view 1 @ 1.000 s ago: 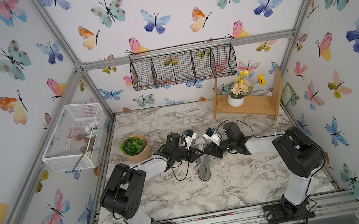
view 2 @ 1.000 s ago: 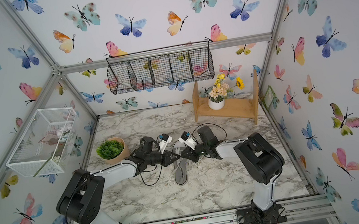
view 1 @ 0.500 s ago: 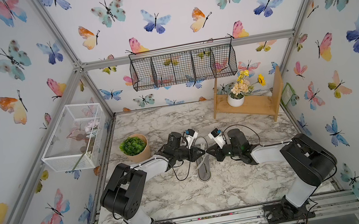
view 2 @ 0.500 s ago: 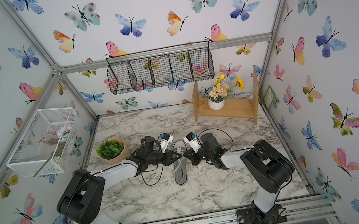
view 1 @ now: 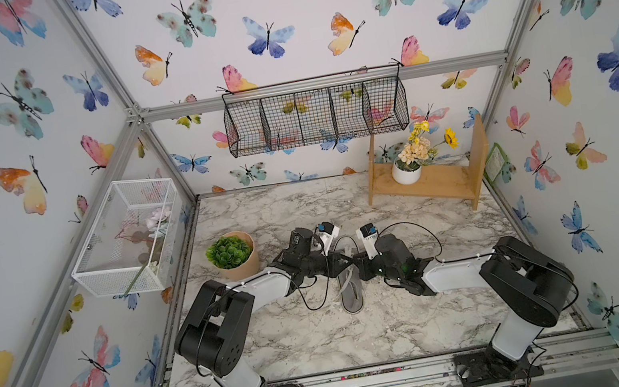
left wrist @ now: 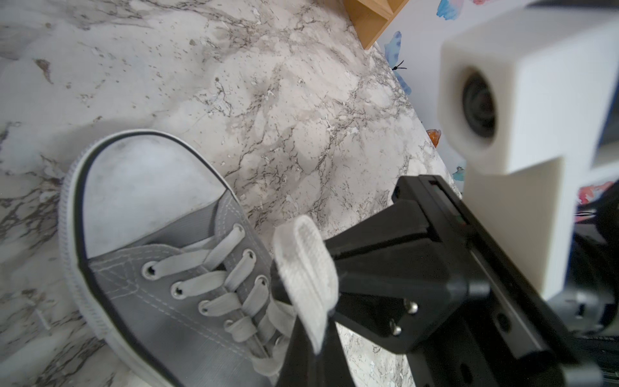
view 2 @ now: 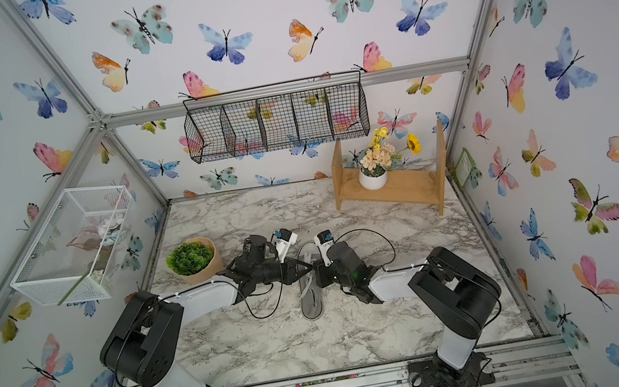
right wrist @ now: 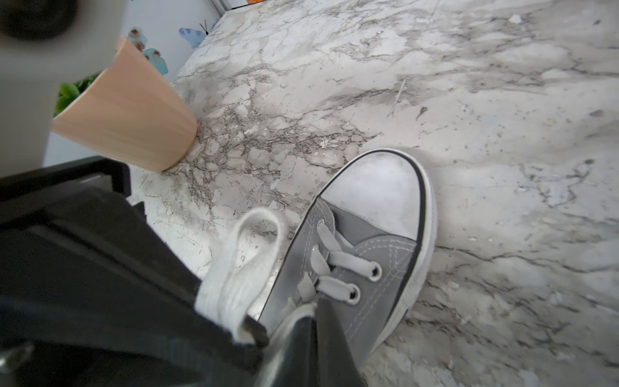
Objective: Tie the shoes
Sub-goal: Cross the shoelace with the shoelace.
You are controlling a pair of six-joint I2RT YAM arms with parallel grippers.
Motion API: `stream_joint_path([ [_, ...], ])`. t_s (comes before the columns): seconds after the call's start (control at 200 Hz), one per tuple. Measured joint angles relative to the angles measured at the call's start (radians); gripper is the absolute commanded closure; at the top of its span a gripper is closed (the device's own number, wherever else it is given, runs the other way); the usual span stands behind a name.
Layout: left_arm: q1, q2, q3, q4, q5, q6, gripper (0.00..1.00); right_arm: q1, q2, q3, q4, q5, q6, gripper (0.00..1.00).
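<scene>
One grey shoe (view 1: 351, 293) (view 2: 312, 303) lies mid-table, its white toe cap toward the back wall. Both grippers meet over its laced part. My left gripper (view 1: 346, 266) (view 2: 307, 267) is shut on a white lace loop (left wrist: 306, 274) that stands up from its jaws (left wrist: 313, 355). The same loop (right wrist: 248, 268) shows in the right wrist view. My right gripper (view 1: 358, 270) (view 2: 318, 275) (right wrist: 313, 338) is shut too, with a strand of lace (right wrist: 293, 316) running into its jaws, low against the grey canvas (right wrist: 378, 254). The arms hide the knot area in both top views.
A potted green plant (view 1: 231, 253) stands just behind the left forearm. A wooden shelf (view 1: 428, 184) with a flower vase (view 1: 407, 172) is at the back right. A black wire basket (view 1: 317, 117) and a white mesh box (view 1: 129, 235) hang on the walls.
The right arm has lowered and its forearm has swung toward the table's front; its gripper has shifted slightly left and forward over the shoe. The left arm has hardly moved.
</scene>
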Motion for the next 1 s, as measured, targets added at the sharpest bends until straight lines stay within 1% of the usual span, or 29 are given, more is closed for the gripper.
stream_joint_path([
  [0.22,0.003,0.003,0.0,0.0,-0.001,-0.009,1.0,-0.003,0.006,0.008,-0.06,0.031,-0.022,0.72],
  [0.34,0.003,0.003,0.0,0.0,0.0,-0.009,1.0,-0.005,-0.003,0.008,-0.088,0.029,-0.057,0.66],
  [0.701,0.01,0.013,0.0,0.0,0.0,-0.009,1.0,-0.005,-0.048,-0.003,-0.124,-0.011,-0.124,0.56],
  [0.996,0.012,0.02,0.0,0.0,-0.001,-0.009,1.0,-0.005,-0.11,-0.029,-0.146,-0.051,-0.163,0.51],
])
